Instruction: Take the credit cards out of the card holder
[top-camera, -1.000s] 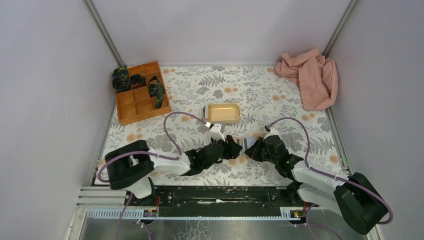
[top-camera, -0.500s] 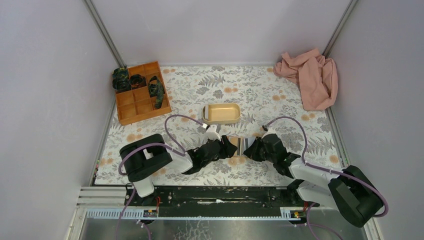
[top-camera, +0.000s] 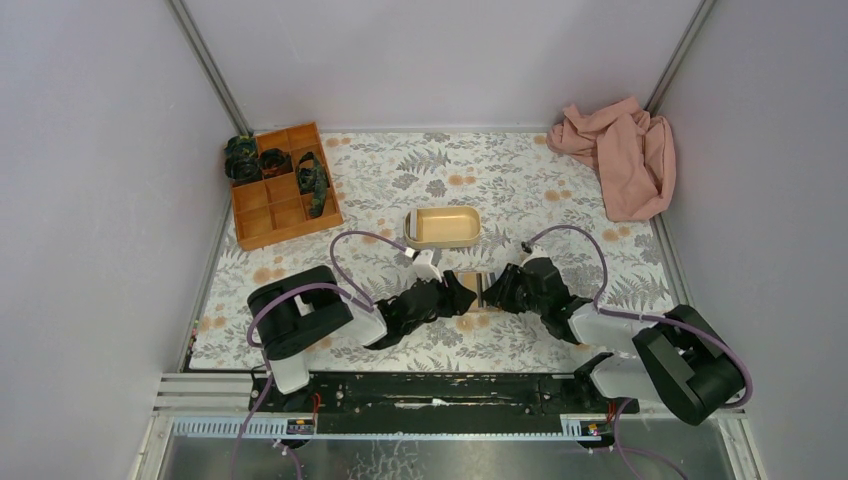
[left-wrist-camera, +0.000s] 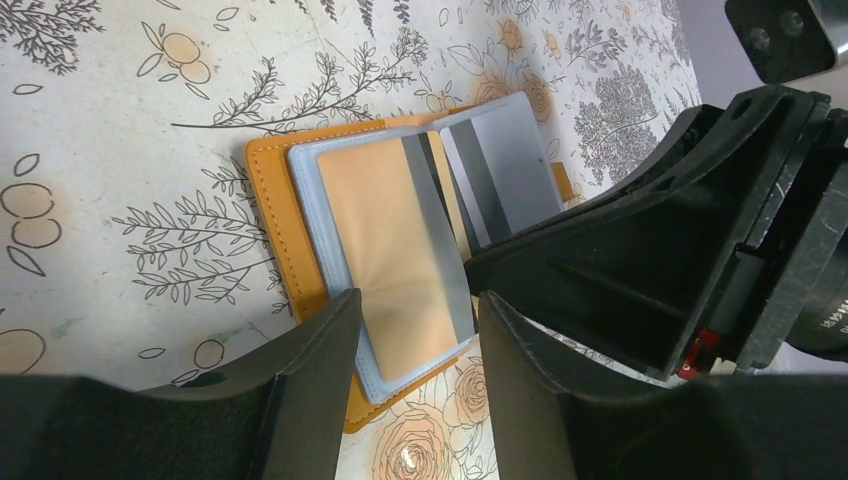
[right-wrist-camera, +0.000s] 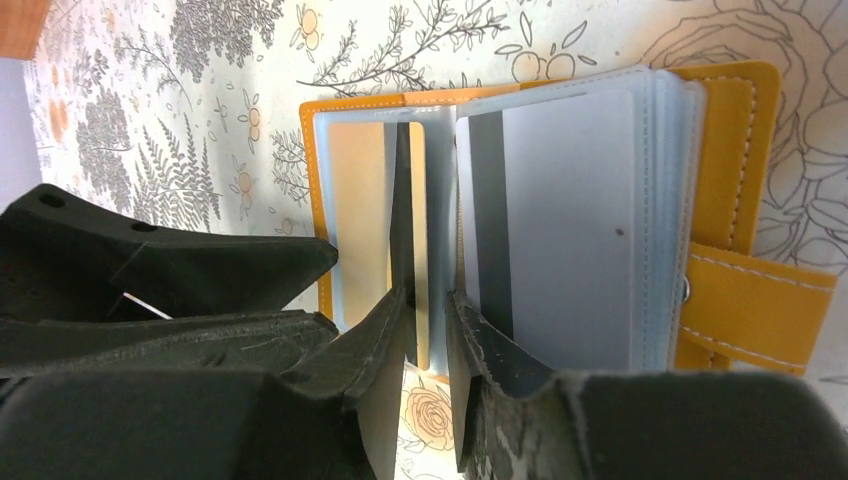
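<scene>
Floral cloth covers the table, and the card holder lies open on it at the centre of the overhead frame, between the two arms. The left gripper has its jaws apart, straddling the lower edge of the clear sleeve that holds a tan card. The right gripper brackets a thin leaf standing edge-on at the fold. Its fingers are nearly together, but I cannot tell whether they actually pinch it.

The likely risk is that the right fingers close on the plastic sleeve rather than the card inside. A pull could then lift or drag the whole holder, though the left fingers steady it. With both grippers crowded together, the fingers could also collide, or the grey card could bend.
</scene>
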